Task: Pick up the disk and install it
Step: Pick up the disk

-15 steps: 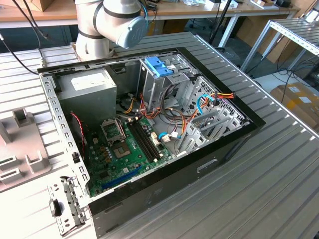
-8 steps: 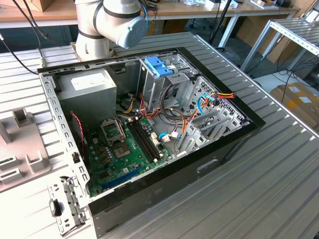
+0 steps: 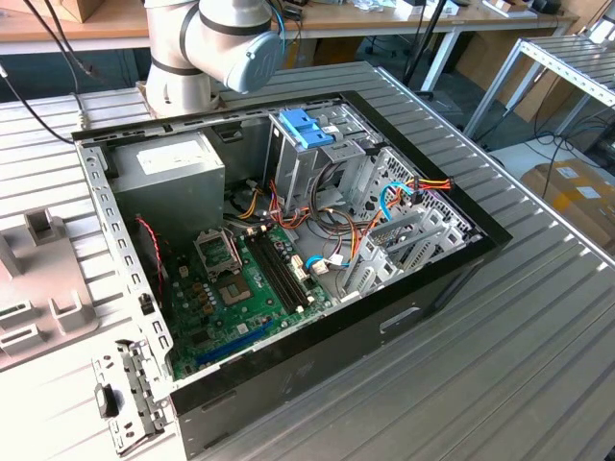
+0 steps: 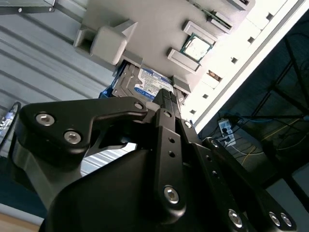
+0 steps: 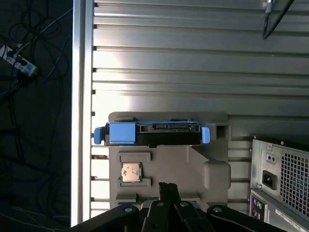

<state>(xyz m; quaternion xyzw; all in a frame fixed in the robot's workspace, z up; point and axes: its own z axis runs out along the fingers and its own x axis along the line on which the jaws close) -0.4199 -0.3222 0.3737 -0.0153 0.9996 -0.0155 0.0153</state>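
The disk point(image 5: 152, 134) rests in a slot of a grey plastic fixture point(image 5: 193, 166) on the ribbed metal table, its blue side rails sticking out at both ends. In the second wrist view the disk point(image 4: 150, 83) shows its white label with a blue band. My gripper point(image 5: 167, 186) hovers over the fixture, a short way from the disk and not touching it. Its fingertips point(image 4: 166, 95) are pressed together with nothing between them.
A processor chip point(image 5: 131, 172) lies in a pocket of the same fixture, beside the disk. The open computer case point(image 3: 288, 250) lies on its side on the table, with a drive cage with blue clips point(image 3: 307, 130) and a grey power-supply box point(image 3: 178, 173) inside. The table edge point(image 5: 77, 121) is near the fixture.
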